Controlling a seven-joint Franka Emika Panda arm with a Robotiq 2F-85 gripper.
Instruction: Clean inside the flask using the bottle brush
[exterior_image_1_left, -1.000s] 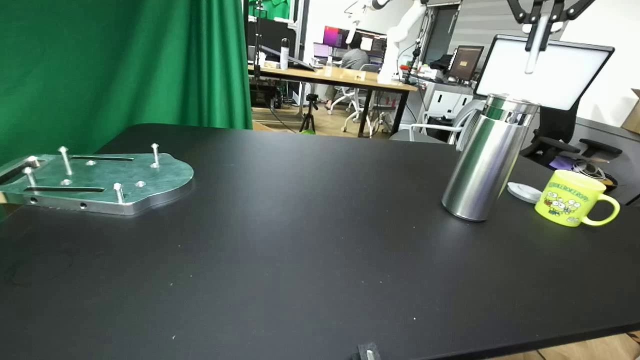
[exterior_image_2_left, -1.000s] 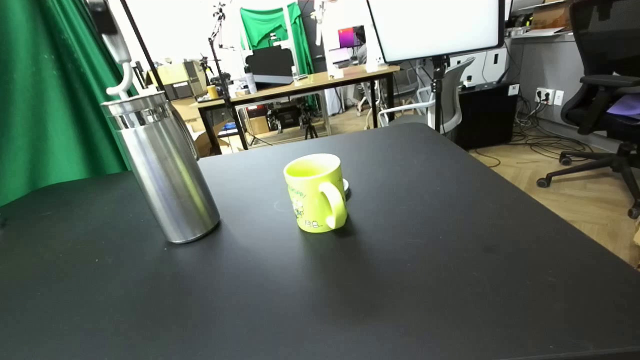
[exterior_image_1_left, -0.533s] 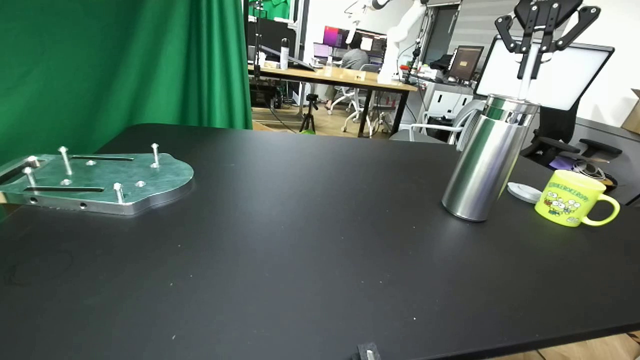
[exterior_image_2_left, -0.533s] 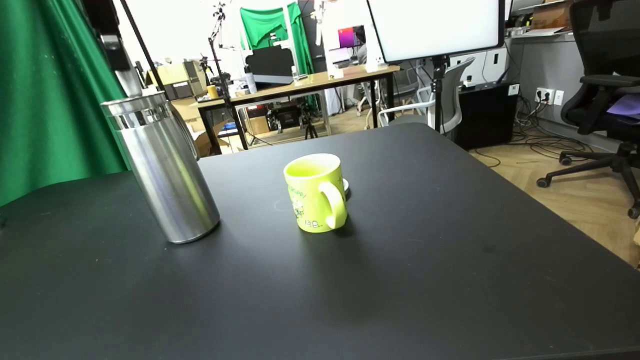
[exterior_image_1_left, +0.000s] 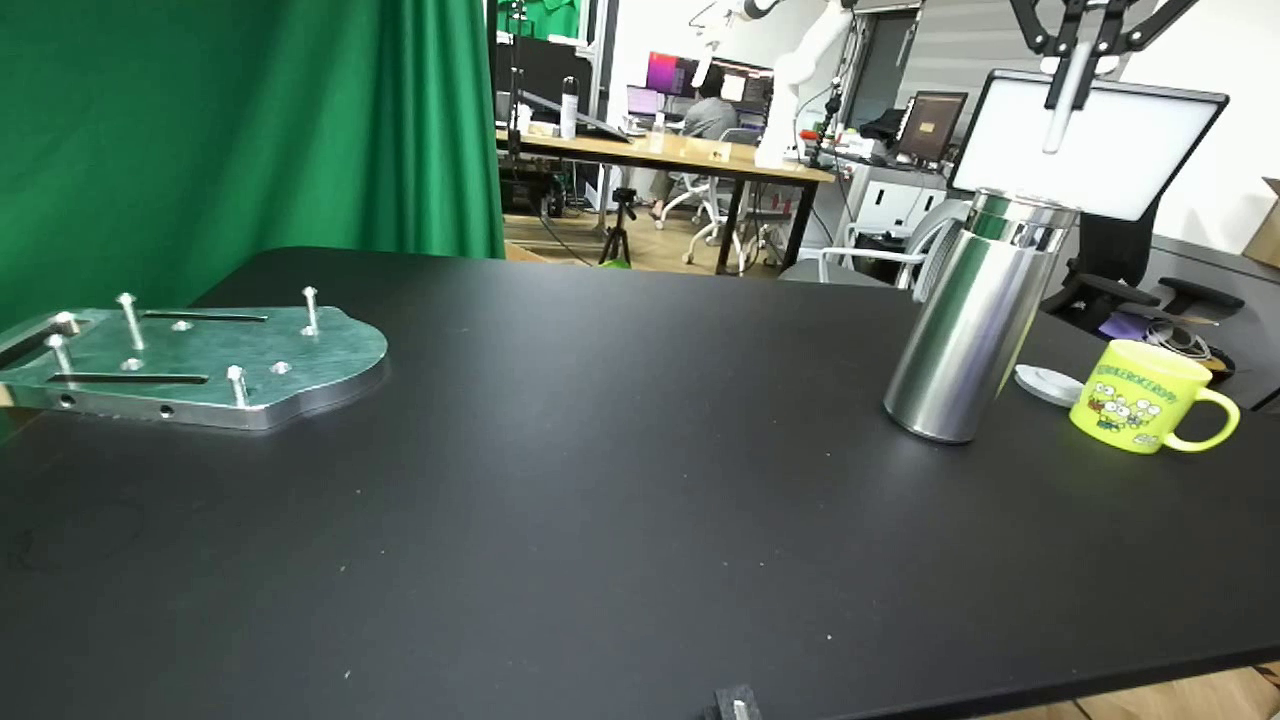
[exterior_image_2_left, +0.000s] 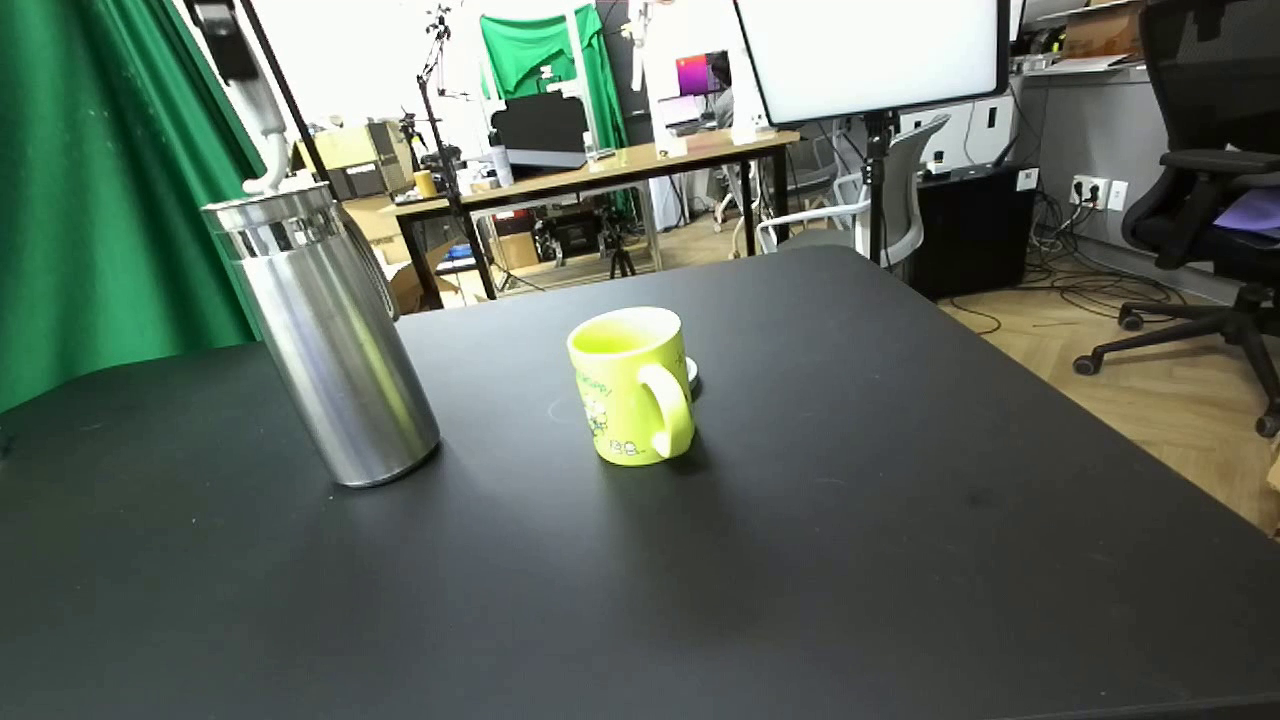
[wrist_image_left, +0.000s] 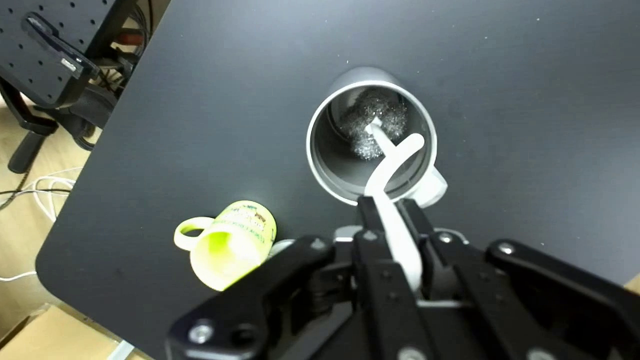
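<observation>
Brush (wrist_image_left: 384, 200) higher inside flask (exterior_image_1_left: 978, 325)

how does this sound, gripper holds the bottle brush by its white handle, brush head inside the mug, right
Not the mug: the wrist view shows the brush head inside the steel flask. The gripper is holding the bottle brush by its white handle, as you say.
</observation>
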